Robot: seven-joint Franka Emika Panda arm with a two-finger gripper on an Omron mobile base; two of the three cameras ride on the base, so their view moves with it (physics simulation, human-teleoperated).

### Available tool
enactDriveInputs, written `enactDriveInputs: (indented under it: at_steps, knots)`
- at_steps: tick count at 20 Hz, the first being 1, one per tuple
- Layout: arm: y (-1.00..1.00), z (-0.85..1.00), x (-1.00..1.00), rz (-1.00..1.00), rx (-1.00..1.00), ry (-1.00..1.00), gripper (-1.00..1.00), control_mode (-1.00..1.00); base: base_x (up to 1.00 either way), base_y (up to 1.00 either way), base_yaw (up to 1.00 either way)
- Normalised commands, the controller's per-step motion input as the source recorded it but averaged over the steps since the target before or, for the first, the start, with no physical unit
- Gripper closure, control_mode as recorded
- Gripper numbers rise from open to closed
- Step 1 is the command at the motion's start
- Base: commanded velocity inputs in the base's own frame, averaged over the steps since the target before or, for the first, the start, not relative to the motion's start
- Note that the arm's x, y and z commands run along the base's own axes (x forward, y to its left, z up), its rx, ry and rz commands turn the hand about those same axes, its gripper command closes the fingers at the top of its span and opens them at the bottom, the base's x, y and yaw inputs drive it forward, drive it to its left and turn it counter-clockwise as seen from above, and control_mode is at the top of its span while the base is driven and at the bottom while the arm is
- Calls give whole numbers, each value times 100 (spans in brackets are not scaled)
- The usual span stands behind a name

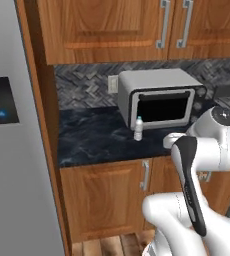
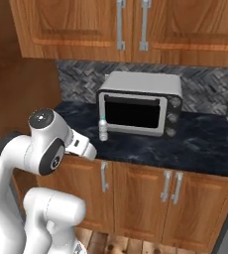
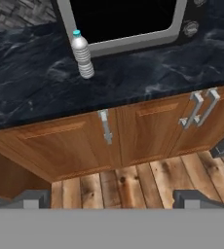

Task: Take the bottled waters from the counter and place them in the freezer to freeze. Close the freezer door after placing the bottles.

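Observation:
One whitish bottled water (image 1: 138, 128) with a blue cap stands upright on the dark marbled counter (image 1: 92, 140), just in front of the microwave's left corner. It also shows in the right base view as the bottle (image 2: 103, 130) on the counter (image 2: 200, 144), and in the hand view as the bottle (image 3: 82, 54). My gripper (image 3: 114, 199) hangs in front of the counter edge, short of the bottle and above the floor. It is open, its fingertips (image 3: 31, 198) wide apart with nothing between them. The blue-tinted bottle is out of view; the freezer and the freezer door are in view at the left.
A grey microwave (image 1: 159, 97) with a black window sits at the back of the counter. Brown cabinets (image 3: 75, 141) with bar handles run below, more hang above. A grey door with a dark touchscreen (image 1: 2, 100) stands at the left. Wooden floor (image 3: 128, 182) lies below.

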Motion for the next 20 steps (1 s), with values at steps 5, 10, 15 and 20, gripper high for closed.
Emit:
enactDriveInputs:
  at_steps: [5, 10, 15, 20]
  knots:
    - [0, 0, 0, 0, 0, 0, -100, 100, 33, -16, 45]
    - [0, 0, 0, 0, 0, 0, -100, 100, 45, -4, 17]
    - [0, 0, 0, 0, 0, 0, -100, 100, 52, -8, 1]
    - [0, 0, 0, 0, 0, 0, -100, 100, 31, 2, -1]
